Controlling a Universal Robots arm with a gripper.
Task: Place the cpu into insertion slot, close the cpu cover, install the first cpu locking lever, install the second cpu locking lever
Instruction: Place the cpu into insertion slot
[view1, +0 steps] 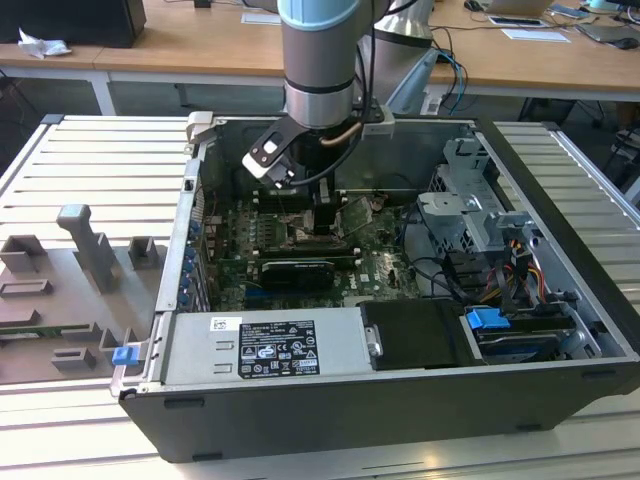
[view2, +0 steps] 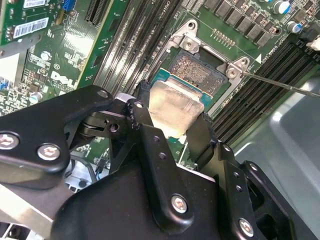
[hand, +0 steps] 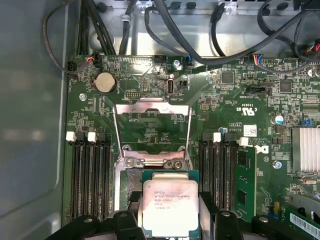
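Cpu (hand: 170, 207) is sitting between the two black fingers of the gripper (hand: 172, 220), its pale silver face showing in both wrist views. The gripper is closing on two opposite edges of the chip, with the fingers (view2: 200, 132) pressing against its sides and opened just as wide as the chip itself.

In the second wrist view the cpu (view2: 172, 107) is hanging at a slant over the near part of the insertion slot (view2: 197, 70), and the far part of the slot is lying bare with its fine contacts showing. Whether the chip is touching the slot cannot be told.

The cpu cover (hand: 152, 109) is standing open, swung back on its hinge away from the slot and lying over the green circuit board (hand: 225, 100). A thin metal rod (view2: 280, 82) is sticking out from one corner of the slot's frame. Long black memory slots (hand: 90, 170) are running along both sides.

In the exterior view the arm (view1: 320, 50) is reaching down into the open computer case (view1: 300, 430), with the gripper (view1: 325, 215) low over the board.
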